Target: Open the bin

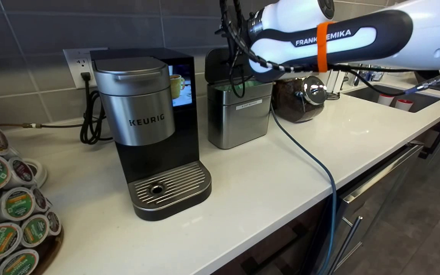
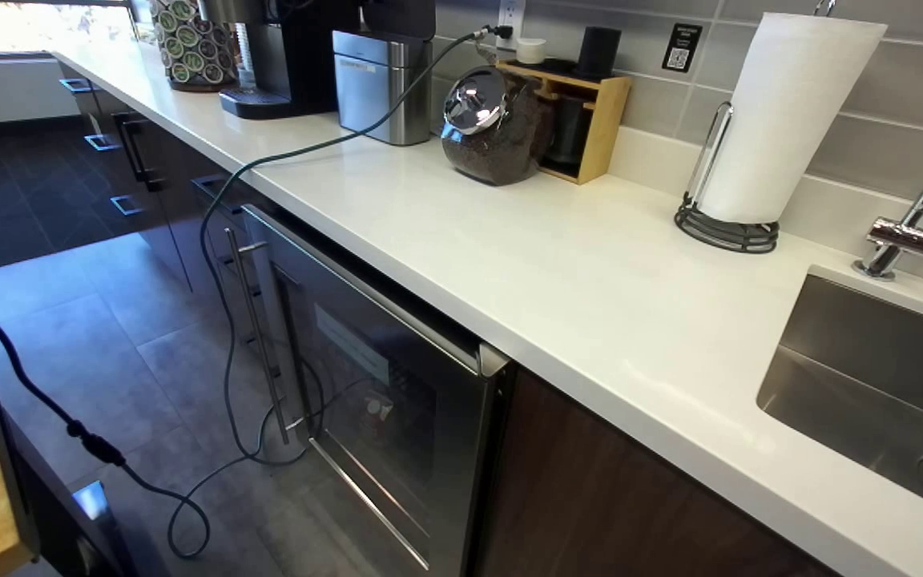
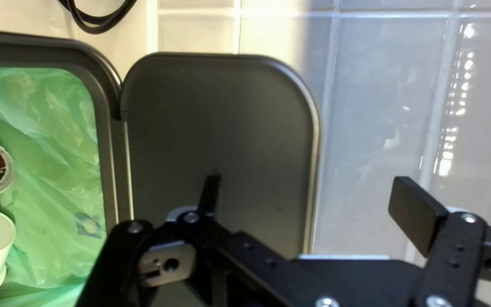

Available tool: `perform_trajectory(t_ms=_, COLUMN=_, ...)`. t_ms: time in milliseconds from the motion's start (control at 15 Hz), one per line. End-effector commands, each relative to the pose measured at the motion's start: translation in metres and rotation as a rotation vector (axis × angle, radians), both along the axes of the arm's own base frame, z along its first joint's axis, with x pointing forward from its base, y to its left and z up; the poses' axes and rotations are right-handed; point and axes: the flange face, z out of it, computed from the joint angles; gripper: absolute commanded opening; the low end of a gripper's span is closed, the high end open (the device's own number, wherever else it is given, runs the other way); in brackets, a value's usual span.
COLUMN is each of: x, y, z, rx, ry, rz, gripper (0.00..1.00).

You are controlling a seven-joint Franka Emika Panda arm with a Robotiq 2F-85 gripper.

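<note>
The boxy brushed-steel bin (image 1: pixel 243 122) stands on the counter; it also shows in another exterior view (image 2: pixel 373 100). Its dark lid (image 1: pixel 217 63) stands raised at the back, and green lining shows inside. In the wrist view the lid (image 3: pixel 228 128) is upright beside the opening, whose green bag (image 3: pixel 58 170) holds used white pods. My gripper (image 3: pixel 307 183) is open with nothing between its pads. One finger is over the lid's inner face, the other beyond its edge, in front of the tiles. I cannot tell whether a finger touches the lid. Cables and the arm hide the gripper in an exterior view.
A Keurig coffee maker (image 1: pixel 139 110) stands beside the bin. A dark round jar (image 1: pixel 296 99) is on its other side. A blue cable (image 1: pixel 311 156) hangs past the bin and over the counter edge. The tiled wall (image 3: pixel 377 106) is close behind the lid.
</note>
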Motion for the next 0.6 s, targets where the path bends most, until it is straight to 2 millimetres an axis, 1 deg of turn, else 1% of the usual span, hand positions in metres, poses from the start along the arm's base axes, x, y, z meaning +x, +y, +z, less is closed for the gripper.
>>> perform_trajectory(t_ms=0, x=0.0072, y=0.0106, z=-0.0165, rx=-0.015, ry=-0.022, rz=-0.023, gripper=1.0)
perform_trajectory(t_ms=533, x=0.0135, y=0.0133, z=-0.0248, rx=-0.053, ry=-0.019, rz=-0.072, gripper=1.0)
